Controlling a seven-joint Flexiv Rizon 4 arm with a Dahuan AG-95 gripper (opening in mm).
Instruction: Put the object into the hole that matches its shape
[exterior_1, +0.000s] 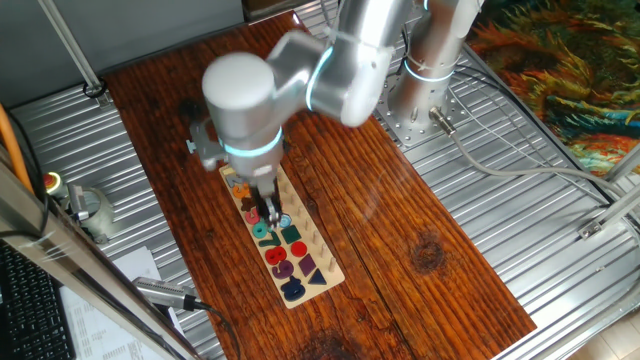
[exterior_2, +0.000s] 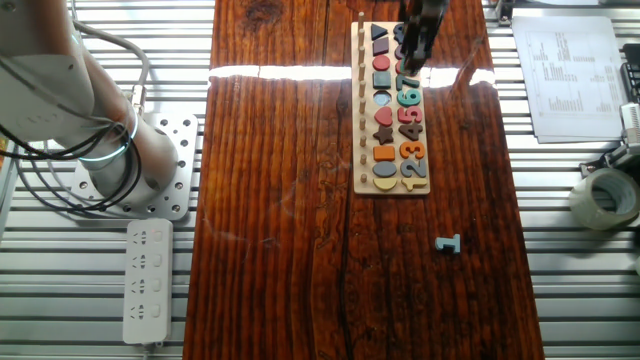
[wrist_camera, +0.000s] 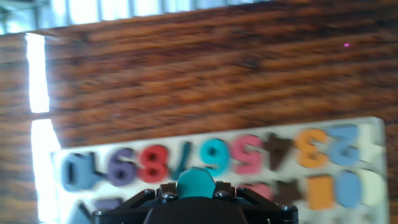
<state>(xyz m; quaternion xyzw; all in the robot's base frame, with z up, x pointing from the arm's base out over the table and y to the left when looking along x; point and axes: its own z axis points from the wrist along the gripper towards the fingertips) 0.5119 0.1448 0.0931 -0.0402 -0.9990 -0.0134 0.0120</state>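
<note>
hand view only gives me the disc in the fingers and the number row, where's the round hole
Observer: The round hole is in the board's shape row, bare, between a teal square and a red heart.
Operator: is the gripper over it
Observer: Seemingly not. From the other fixed view, the gripper, shut on the disc, hangs over the number row near the 7 and 8, beside the hole.
Operator: anything loose off the board
Observer: Yes, a small grey-blue piece lies on the table, apart from the board's low-number end.
</note>
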